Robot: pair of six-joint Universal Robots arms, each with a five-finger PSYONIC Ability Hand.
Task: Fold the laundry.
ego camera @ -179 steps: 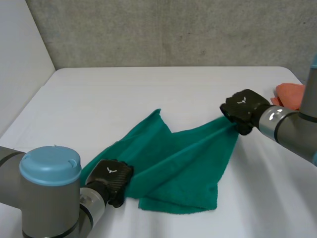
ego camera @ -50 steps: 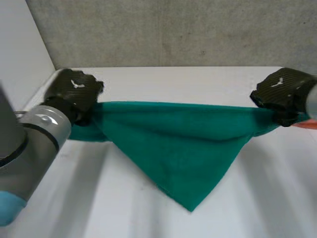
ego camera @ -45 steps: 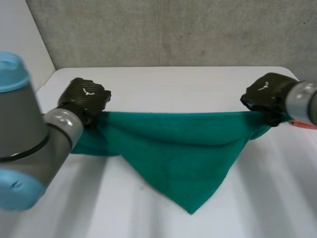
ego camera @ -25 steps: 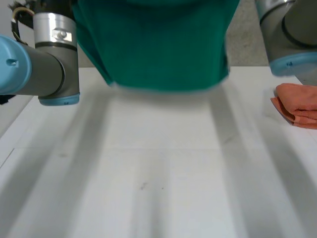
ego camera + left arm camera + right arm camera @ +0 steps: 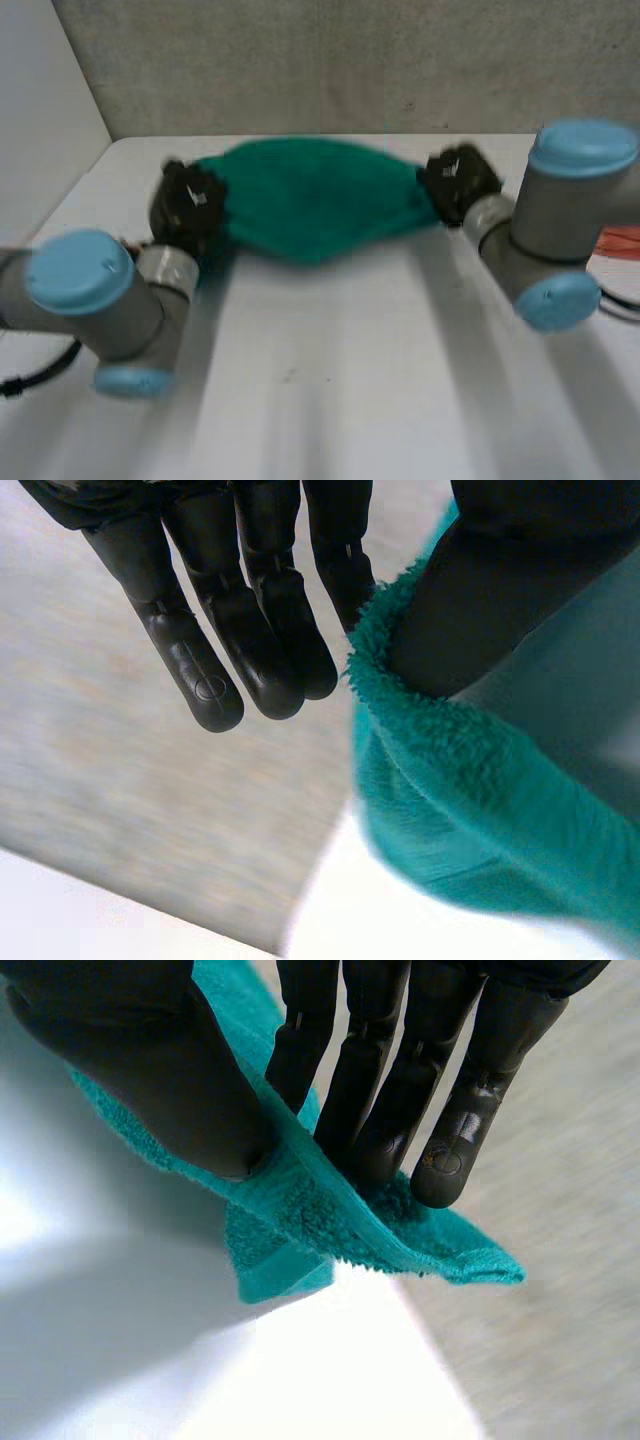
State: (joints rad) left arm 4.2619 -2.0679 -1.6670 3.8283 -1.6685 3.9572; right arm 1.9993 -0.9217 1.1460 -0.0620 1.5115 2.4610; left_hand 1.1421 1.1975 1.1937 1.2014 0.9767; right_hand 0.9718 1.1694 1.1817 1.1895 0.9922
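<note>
ITEM: green towel (image 5: 310,205) slung between both hands over far part of white surface (image 5: 330,380), sagging mid-span | left hand (image 5: 190,205): thumb pinches towel edge against nearest of its straight fingers (image 5: 335,580) | right hand (image 5: 455,183): thumb and fingers (image 5: 450,1090) pinch towel near a corner

I see the cloth (image 5: 315,200) is plain teal-green, without any pattern. The left hand (image 5: 190,205) and right hand (image 5: 455,182) are black, the arms (image 5: 555,215) grey with light-blue caps. The table (image 5: 340,380) is white; at the right, some orange fabric (image 5: 620,240).
</note>
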